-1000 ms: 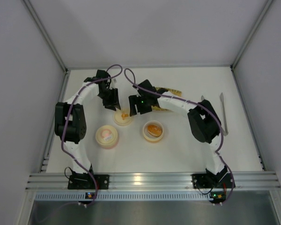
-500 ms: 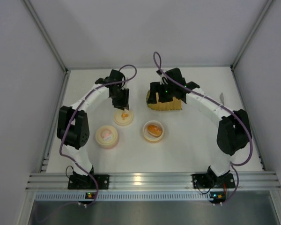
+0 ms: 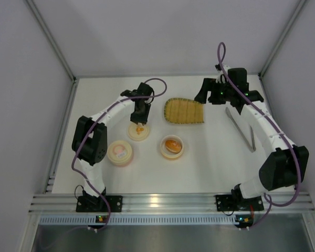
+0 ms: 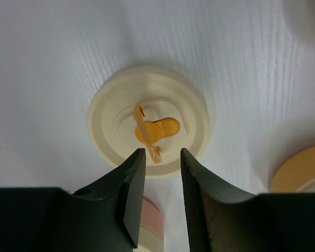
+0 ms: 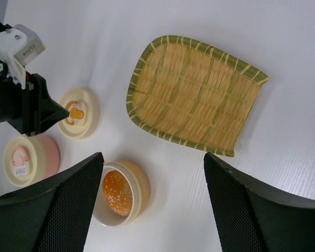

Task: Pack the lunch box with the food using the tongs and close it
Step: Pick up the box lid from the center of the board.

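Note:
The lunch box stands in round parts. An open orange bowl (image 3: 172, 146) (image 5: 123, 193) holds one orange rounded piece of food (image 3: 172, 145) (image 5: 114, 192). A cream lid (image 3: 138, 131) (image 4: 147, 118) with an orange tab lies flat to its left. My left gripper (image 3: 141, 113) (image 4: 161, 153) hovers just above that lid, open, with nothing between its fingers. The silver tongs (image 3: 241, 129) lie on the table at the right, below my right arm. My right gripper (image 3: 210, 93) (image 5: 151, 158) hangs high at the back right, wide open and empty.
A yellow woven tray (image 3: 185, 111) (image 5: 197, 94) with a green rim lies bare at the back centre. A pink container (image 3: 119, 153) (image 5: 26, 160) with a cream lid stands front left of the loose lid. Grey walls enclose the table on three sides.
My right arm has swung from the centre to the back right, uncovering the tray, and its jaws have widened. My left gripper has shifted right, staying over the cream lid.

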Controlling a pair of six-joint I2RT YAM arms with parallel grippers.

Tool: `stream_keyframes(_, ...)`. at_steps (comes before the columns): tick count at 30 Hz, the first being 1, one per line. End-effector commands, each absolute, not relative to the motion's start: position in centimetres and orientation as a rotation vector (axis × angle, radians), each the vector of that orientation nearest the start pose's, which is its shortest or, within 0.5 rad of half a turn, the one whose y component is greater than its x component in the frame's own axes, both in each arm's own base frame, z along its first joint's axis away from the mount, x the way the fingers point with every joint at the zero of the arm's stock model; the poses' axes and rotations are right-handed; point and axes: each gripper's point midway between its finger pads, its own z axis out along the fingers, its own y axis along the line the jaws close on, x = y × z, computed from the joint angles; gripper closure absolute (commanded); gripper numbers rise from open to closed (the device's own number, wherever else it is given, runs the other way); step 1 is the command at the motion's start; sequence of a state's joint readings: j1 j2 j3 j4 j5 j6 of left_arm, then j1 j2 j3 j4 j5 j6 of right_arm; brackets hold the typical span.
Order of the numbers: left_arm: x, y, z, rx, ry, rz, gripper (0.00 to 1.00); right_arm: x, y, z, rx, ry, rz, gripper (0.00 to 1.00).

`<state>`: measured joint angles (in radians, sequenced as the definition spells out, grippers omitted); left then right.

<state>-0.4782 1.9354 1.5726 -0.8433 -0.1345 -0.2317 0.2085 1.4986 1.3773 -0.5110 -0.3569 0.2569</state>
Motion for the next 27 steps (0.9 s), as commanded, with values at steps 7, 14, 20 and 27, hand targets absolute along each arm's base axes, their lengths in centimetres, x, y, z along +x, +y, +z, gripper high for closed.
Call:
stream_keyframes(7,38.7,-15.4,9.6,0.254,2.675,0.2,0.57,37.8,15.1,24.3,-0.174,2.216,0.677,0.23)
stream_keyframes(14,37.5,-15.8,6.4,0.303,2.781,0.173,0.59,38.2,15.0,24.6,-0.166,2.219,0.678,0.2)
stream_keyframes(20,37.3,-16.0,5.0,0.318,2.811,0.169,0.64,38.3,14.4,24.7,-0.155,2.219,0.66,0.12)
stream_keyframes(27,37.5,-14.9,5.1,0.319,2.83,0.167,0.82,38.0,14.0,24.9,-0.171,2.225,0.656,0.08)
